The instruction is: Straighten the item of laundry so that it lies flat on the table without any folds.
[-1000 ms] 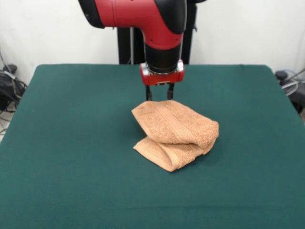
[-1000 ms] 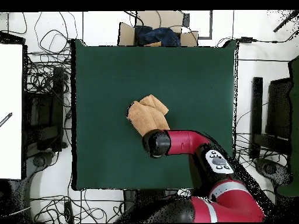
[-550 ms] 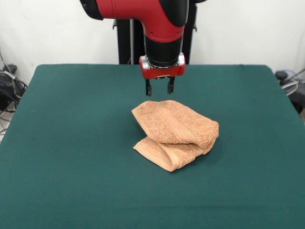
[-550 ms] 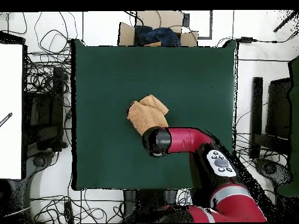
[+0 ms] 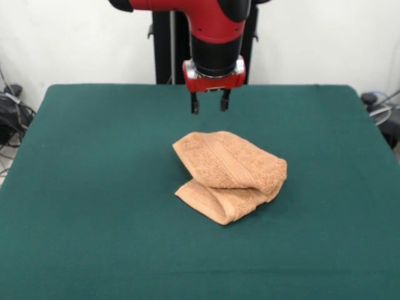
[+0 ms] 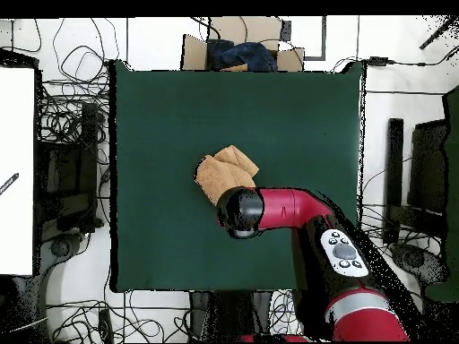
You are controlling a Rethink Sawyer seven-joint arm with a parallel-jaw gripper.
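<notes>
Both views are evenly and fairly brightly lit, with soft, diffuse light that seems to fall from above. In the front view the green counter [image 5: 94, 206] shows no glare, only a slightly lighter tone toward its middle. The towel [image 5: 230, 174] casts a thin, soft-edged shadow along its near and right edges, and a darker line sits in the fold between its layers. The red arm [image 5: 206, 19] carries mild highlights on its glossy shell, and the metal ring above the claw [image 5: 208, 103] glints faintly. Focus is a little soft throughout the front view. The white wall behind looks bright without washing out.
</notes>
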